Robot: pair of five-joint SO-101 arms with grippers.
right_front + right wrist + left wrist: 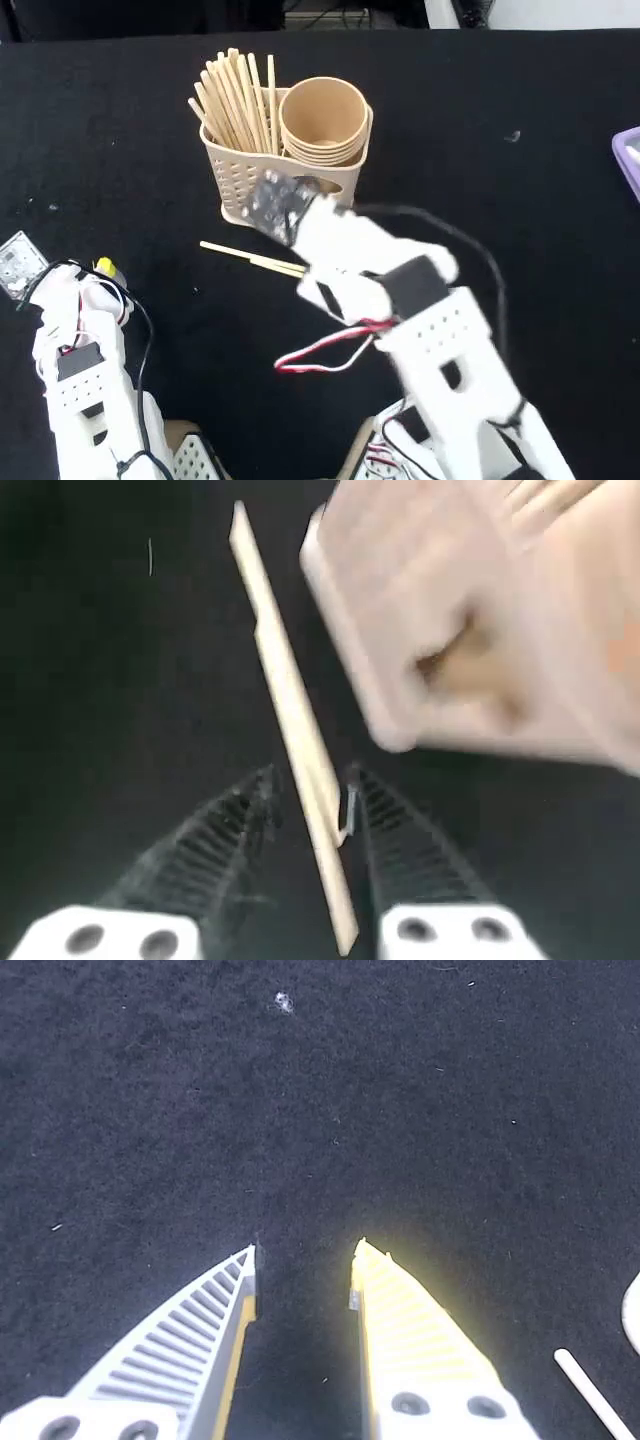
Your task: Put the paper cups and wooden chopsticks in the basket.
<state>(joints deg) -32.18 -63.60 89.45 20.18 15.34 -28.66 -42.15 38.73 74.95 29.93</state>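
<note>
Black cloth desk (520,250) carries a beige perforated plastic basket (240,178), already loaded w/ stacked tan paper cups (322,120) and a bundle of wooden chopsticks (235,95). Right tool (310,775), narrowly parted, is moving well above the loose pale wooden chopsticks (250,258) lying just in front: pickup stage, prob. Next: lowering and closing, then a lift over the rim. Left tool (305,1250), parted and empty, is poised over bare desk. In the high view the loose sticks' near end is covered by the arm.

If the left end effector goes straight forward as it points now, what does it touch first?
The bare black table; nothing else lies ahead of the left end effector, though the distance is unclear.
</note>
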